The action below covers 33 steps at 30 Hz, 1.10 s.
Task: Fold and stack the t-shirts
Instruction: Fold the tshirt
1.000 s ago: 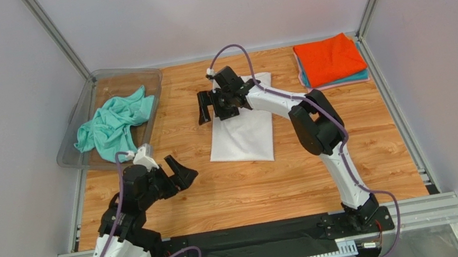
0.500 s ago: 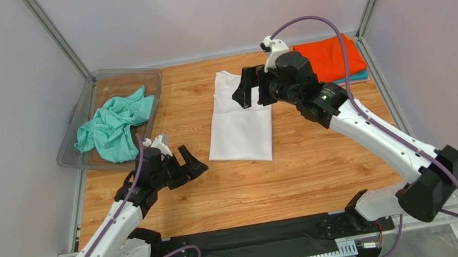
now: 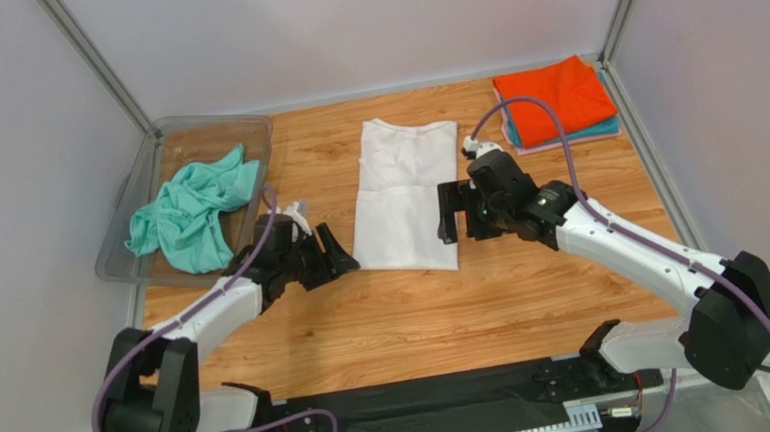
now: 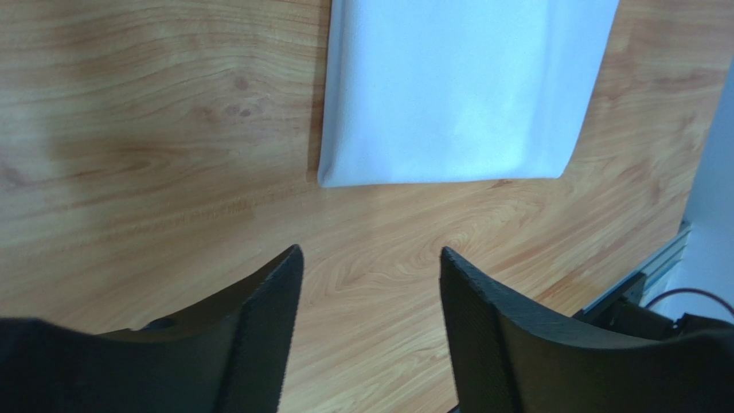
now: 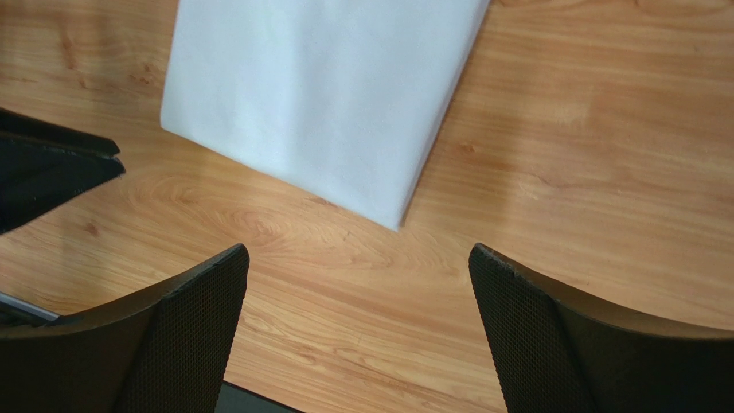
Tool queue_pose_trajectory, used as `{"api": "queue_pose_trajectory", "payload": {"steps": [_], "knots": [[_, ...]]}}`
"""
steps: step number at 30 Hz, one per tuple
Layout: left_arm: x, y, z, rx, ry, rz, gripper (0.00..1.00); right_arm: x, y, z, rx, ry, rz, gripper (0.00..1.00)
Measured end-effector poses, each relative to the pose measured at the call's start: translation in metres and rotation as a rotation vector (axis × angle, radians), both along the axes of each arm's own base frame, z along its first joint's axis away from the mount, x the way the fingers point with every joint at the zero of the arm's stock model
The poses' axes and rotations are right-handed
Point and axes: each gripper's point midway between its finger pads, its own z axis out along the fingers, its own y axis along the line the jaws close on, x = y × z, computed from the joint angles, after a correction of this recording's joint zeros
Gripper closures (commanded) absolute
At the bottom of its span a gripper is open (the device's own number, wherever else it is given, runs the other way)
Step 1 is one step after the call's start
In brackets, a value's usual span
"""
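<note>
Open wooden tabletop in front of the near hem of the folded white t-shirt; just beside its long edges, left gripper and right gripper (both spread apart, grasping nothing).

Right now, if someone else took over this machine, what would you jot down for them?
Left gripper: open, empty, beside the white t-shirt's near-left corner.
Right gripper: open, empty, at its near-right corner.
Done: folded stack far right, orange t-shirt on top; white one narrowed to a strip.
Left: finish and stack it, then the crumpled mint-green t-shirt in the tray.
</note>
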Motion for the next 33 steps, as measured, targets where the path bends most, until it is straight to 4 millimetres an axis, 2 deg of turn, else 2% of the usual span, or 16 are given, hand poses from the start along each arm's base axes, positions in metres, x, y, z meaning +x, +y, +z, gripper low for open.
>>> {"api": "queue_pose_trajectory", "payload": {"steps": [2,7,10,17,28,33], "knots": [[0.007,-0.004,-0.008,0.011,0.023,-0.019,0.43,-0.008,-0.006,-0.006,-0.005,0.018,-0.011,0.00],[0.018,-0.008,-0.024,0.036,0.065,-0.032,0.47,-0.016,-0.016,-0.009,0.005,0.021,-0.037,0.00],[0.018,-0.008,-0.032,0.050,0.080,-0.036,0.54,-0.018,-0.018,-0.010,0.010,0.024,-0.049,0.00],[0.026,-0.013,-0.039,0.044,0.082,-0.047,0.57,-0.023,-0.022,-0.021,0.002,0.050,-0.063,0.00],[0.032,-0.017,-0.044,0.040,0.088,-0.061,0.97,-0.033,-0.026,-0.037,-0.006,0.095,-0.067,0.02],[0.028,-0.016,-0.046,0.039,0.093,-0.062,1.00,-0.037,-0.019,-0.046,0.005,0.133,-0.030,0.09]]}}
